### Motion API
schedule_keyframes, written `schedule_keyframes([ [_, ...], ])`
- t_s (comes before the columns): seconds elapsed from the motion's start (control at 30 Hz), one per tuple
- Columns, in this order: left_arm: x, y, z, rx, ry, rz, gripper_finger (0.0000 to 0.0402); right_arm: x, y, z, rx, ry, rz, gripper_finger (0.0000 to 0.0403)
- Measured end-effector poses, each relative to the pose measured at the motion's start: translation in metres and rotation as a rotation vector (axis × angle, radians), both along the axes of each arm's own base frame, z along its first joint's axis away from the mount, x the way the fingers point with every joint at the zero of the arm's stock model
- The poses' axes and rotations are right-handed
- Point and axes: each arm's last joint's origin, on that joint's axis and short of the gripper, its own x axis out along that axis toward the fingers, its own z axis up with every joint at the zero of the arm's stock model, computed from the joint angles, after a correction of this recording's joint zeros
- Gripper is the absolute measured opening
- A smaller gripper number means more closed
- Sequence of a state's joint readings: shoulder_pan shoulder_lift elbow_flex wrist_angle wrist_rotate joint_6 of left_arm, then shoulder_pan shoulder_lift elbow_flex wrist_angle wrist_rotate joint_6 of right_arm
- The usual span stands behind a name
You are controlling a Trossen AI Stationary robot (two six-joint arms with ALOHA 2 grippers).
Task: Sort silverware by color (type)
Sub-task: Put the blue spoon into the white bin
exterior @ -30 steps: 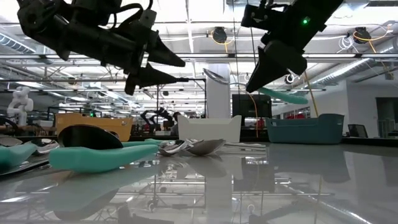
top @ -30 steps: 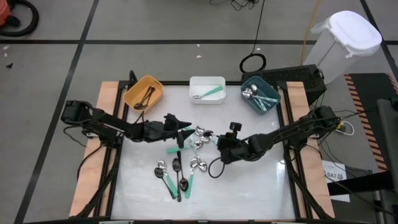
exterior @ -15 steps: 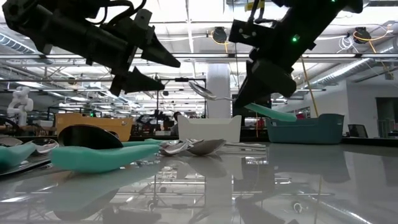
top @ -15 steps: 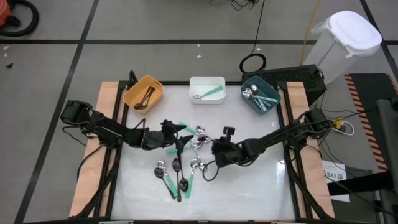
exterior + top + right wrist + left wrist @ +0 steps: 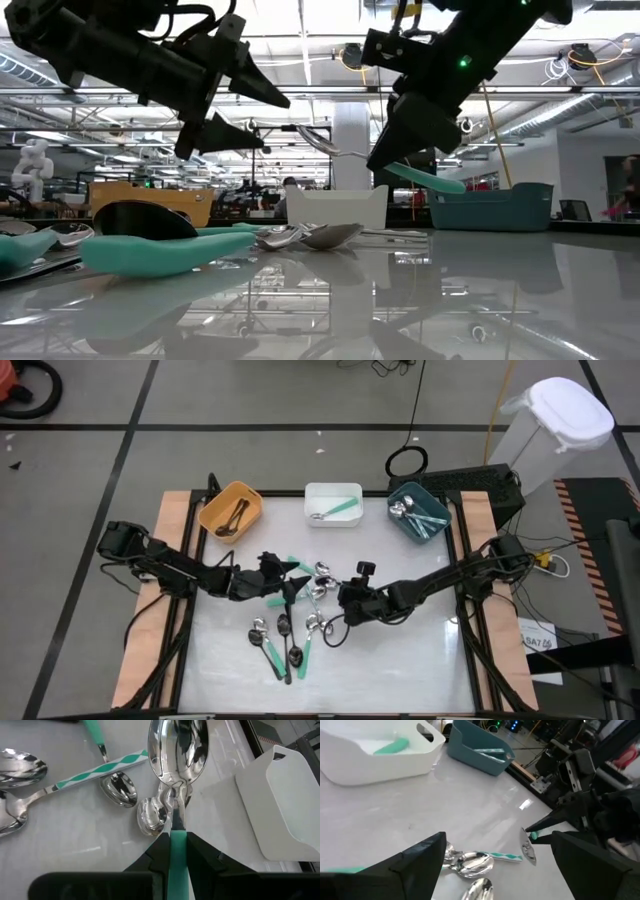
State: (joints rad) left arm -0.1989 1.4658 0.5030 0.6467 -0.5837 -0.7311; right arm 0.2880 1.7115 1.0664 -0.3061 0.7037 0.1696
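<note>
The right gripper is above the middle of the white table, and its fingers are pressed together on the mint-green handle of a spoon. This mint-green spoon is lifted off the table, with its shiny bowl ahead of the fingertips and pointing toward the left arm. In the low view the handle sticks out behind the gripper on the other side.

The left gripper hangs over the table just beside the pile of loose spoons, and its two fingers are spread wide apart with nothing between them. The two grippers face each other with only a small gap between.

Under them, near the table centre, several spoons lie in a heap, some with mint-green handles and one with a striped green and white handle. A second group of spoons, with black and mint-green handles, lies nearer the front edge.

At the far edge three bins stand in a row. The orange bin holds dark-handled spoons, the white bin holds one mint-green spoon, and the teal bin holds a few spoons with shiny bowls.
</note>
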Motion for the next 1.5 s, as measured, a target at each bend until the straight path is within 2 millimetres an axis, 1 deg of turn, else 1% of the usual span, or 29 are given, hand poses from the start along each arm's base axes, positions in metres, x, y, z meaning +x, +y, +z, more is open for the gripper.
schedule_keyframes([
  [0.17, 0.001, 0.000, 0.000, -0.109, -0.024, -0.057, 0.0358, 0.001, -0.002, 0.000, 0.001, -0.001, -0.005, 0.0041],
  [0.23, 0.001, 0.000, -0.001, -0.128, -0.030, -0.058, 0.0354, 0.001, -0.002, 0.000, 0.003, -0.005, -0.001, 0.0041],
  [0.33, 0.001, 0.001, -0.002, -0.137, -0.018, -0.049, 0.0336, 0.004, 0.000, 0.002, 0.036, -0.032, 0.017, 0.0041],
  [0.43, 0.000, 0.001, -0.004, -0.147, -0.002, -0.041, 0.0310, 0.007, 0.001, 0.004, 0.049, -0.071, 0.018, 0.0041],
  [0.57, 0.000, 0.001, -0.004, -0.148, -0.002, -0.039, 0.0280, 0.009, -0.003, 0.005, 0.053, -0.085, 0.017, 0.0041],
  [0.63, 0.000, 0.001, -0.004, -0.148, -0.002, -0.038, 0.0273, 0.010, -0.006, 0.004, 0.061, -0.081, 0.014, 0.0041],
  [0.77, 0.001, 0.001, -0.003, -0.147, -0.004, -0.036, 0.0271, 0.012, -0.009, -0.003, 0.052, -0.058, 0.006, 0.0041],
  [0.87, 0.007, -0.001, 0.005, -0.144, -0.022, -0.042, 0.0271, 0.015, -0.010, -0.011, 0.045, -0.030, 0.003, 0.0041],
  [0.93, 0.018, -0.005, 0.006, -0.124, -0.010, -0.040, 0.0271, 0.017, -0.010, -0.014, 0.037, -0.013, 0.011, 0.0041],
  [1.03, 0.031, -0.008, -0.004, -0.090, 0.091, -0.016, 0.0271, 0.023, -0.009, -0.013, 0.024, -0.006, 0.020, 0.0041],
  [1.07, 0.038, -0.009, -0.004, -0.086, 0.101, -0.014, 0.0271, 0.024, -0.009, -0.012, 0.024, -0.007, 0.021, 0.0041],
  [1.13, 0.047, -0.011, -0.005, -0.063, 0.147, -0.016, 0.0271, 0.024, -0.008, -0.012, 0.022, 0.002, 0.021, 0.0041],
  [1.23, 0.059, -0.013, -0.001, -0.047, 0.196, -0.017, 0.0271, 0.024, -0.008, -0.014, 0.020, 0.011, 0.022, 0.0041],
  [1.33, 0.063, -0.014, 0.005, -0.031, 0.250, -0.017, 0.0267, 0.022, -0.008, -0.015, 0.016, 0.031, 0.016, 0.0041],
  [1.4, 0.064, -0.014, 0.007, -0.025, 0.279, -0.014, 0.0254, 0.020, -0.009, -0.016, 0.012, 0.056, 0.010, 0.0041],
  [1.5, 0.064, -0.013, 0.007, -0.031, 0.294, -0.007, 0.0215, 0.018, -0.009, -0.017, 0.009, 0.073, 0.000, 0.0041],
])
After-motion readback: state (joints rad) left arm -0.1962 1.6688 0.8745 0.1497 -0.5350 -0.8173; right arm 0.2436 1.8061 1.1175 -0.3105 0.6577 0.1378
